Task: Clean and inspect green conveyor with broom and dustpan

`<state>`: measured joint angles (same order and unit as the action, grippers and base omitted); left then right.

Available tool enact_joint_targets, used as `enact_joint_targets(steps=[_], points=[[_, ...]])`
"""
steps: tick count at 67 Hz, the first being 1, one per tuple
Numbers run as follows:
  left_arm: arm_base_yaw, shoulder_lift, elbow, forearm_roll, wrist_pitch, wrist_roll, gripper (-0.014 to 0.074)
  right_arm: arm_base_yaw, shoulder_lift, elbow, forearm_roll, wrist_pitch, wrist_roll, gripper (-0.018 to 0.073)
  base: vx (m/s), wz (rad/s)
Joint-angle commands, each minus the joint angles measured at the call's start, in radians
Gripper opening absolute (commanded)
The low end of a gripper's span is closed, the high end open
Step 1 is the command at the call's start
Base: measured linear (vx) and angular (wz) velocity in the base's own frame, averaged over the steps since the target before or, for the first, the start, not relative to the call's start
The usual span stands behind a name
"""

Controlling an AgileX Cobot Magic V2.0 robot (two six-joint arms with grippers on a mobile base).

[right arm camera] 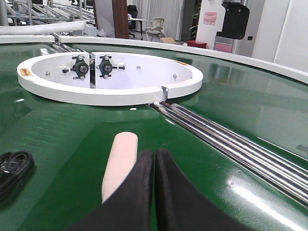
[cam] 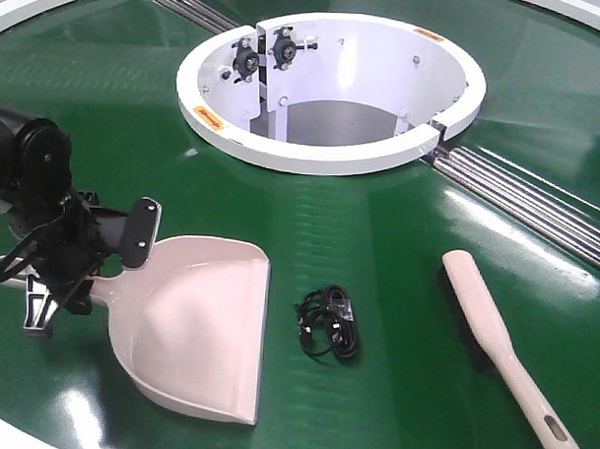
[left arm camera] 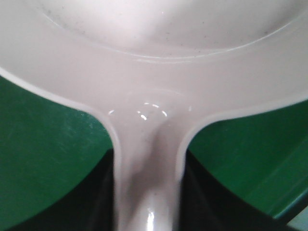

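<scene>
The pale pink dustpan (cam: 193, 324) lies on the green conveyor (cam: 379, 217), mouth toward the right. My left gripper (cam: 77, 271) is shut on its handle; in the left wrist view the dark fingers (left arm camera: 96, 202) press both sides of the handle just behind the dustpan (left arm camera: 154, 57) body. The broom (cam: 493, 340) lies flat at the right, handle toward the near edge. My right gripper (right arm camera: 154, 159) is shut with nothing in it, just right of the broom (right arm camera: 120, 159) tip and above the belt. It is out of the front view.
A coiled black cable (cam: 328, 322) lies on the belt between dustpan and broom. The white central opening (cam: 329, 88) is behind them. Steel rollers (cam: 537, 208) run out to the right from it. The white outer rim (cam: 17, 433) borders the near edge.
</scene>
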<state>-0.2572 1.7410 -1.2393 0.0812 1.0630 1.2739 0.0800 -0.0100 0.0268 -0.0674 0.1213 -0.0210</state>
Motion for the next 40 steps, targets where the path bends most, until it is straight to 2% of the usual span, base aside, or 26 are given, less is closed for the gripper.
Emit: enact_joint_targets(steps=[1, 40], points=[[-0.009, -0.045, -0.028, -0.006, -0.037, -0.03, -0.0008, -0.005, -0.018, 0.021, -0.002, -0.077, -0.003, -0.0009, 0.0, 0.0], [-0.009, -0.045, -0.028, -0.013, -0.043, -0.03, -0.0008, -0.005, -0.018, 0.021, -0.002, -0.077, -0.003, -0.0009, 0.0, 0.0]])
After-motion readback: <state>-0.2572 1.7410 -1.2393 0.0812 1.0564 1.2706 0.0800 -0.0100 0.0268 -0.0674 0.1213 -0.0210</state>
